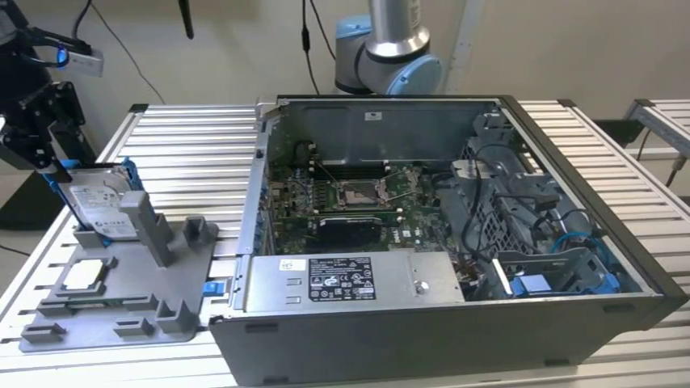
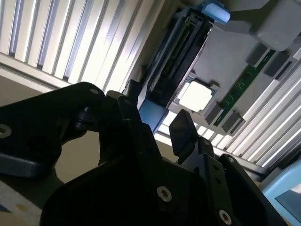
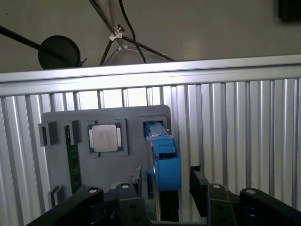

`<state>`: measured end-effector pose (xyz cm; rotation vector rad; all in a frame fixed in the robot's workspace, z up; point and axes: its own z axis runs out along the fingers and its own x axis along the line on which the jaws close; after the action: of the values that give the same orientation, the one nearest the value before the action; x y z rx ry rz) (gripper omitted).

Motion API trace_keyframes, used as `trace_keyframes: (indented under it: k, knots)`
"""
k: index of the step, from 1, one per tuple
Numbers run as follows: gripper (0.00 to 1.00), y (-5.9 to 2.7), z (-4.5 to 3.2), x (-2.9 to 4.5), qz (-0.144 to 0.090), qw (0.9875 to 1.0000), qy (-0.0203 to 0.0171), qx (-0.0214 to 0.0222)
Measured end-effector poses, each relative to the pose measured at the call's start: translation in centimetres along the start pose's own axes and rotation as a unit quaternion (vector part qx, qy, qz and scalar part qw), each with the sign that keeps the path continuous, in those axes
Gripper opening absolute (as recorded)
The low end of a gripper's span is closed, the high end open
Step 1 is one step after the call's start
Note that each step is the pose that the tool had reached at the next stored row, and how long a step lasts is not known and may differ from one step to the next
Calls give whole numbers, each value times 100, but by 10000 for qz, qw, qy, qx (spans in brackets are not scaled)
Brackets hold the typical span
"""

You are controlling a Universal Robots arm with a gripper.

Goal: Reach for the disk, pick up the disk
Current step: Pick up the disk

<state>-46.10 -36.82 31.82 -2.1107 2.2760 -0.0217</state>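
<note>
The disk [image 1: 99, 206] was stood on edge in the grey holder [image 1: 119, 301], at the exterior view's left of the desk [image 1: 194, 137], so its blue frame was left exposed for gripping. In the first wrist view the pincer [image 3: 165, 179] was held released, fingers [image 3: 135, 178] straddling that frame, not yet clamped.

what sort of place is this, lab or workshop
Probably a robotics lab or test cell: a robot arm stands behind an open computer case on a slatted metal table, beside a grey fixture holding the disk.
</note>
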Motion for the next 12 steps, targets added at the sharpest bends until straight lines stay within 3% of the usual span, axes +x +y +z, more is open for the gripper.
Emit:
trace_keyframes:
  k: [8, 12]
  knots:
    - [100, -5, 50, 0, -26, 9999, -88, -46]
    - [100, -5, 111, 1, -99, 9999, -94, -49]
